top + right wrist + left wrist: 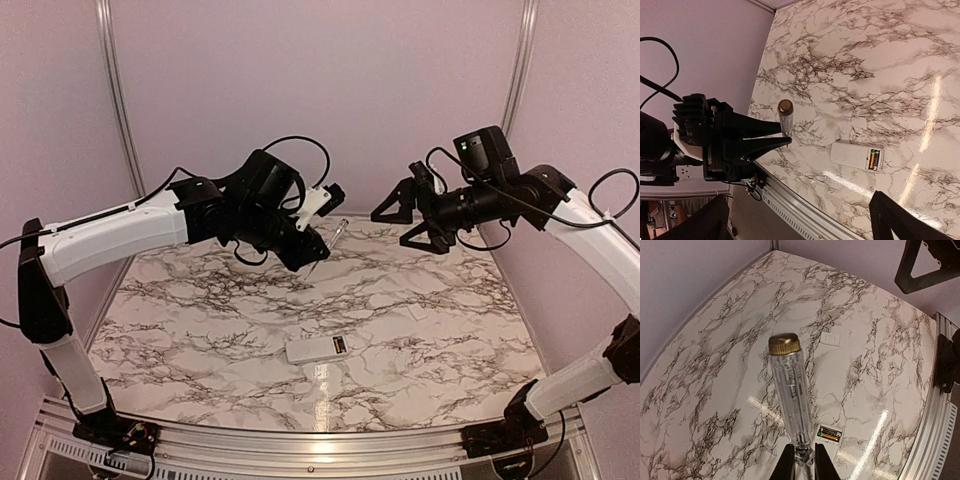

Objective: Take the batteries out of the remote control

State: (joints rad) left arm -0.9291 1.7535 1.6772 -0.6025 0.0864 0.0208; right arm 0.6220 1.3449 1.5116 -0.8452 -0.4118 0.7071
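Note:
The white remote control (pixel 312 349) lies face down near the table's front middle. Its recess is uncovered, and two batteries (pixel 340 346) lie side by side in it. From the right wrist view the remote control (pixel 852 154) shows one golden-orange and one dark battery (pixel 874 160). My left gripper (pixel 318 255) hangs high above the table, shut on a thin rod (pixel 338 232) with a clear shaft and a gold cap (pixel 784 344). The rod half hides the remote control (pixel 829 434) in the left wrist view. My right gripper (pixel 405 222) is open in the air at the right, holding nothing.
A small flat white piece (pixel 418 312) lies on the marble table (pixel 200 320) to the right of the remote. Purple walls close the back and sides. A metal rail (pixel 320 440) runs along the front edge.

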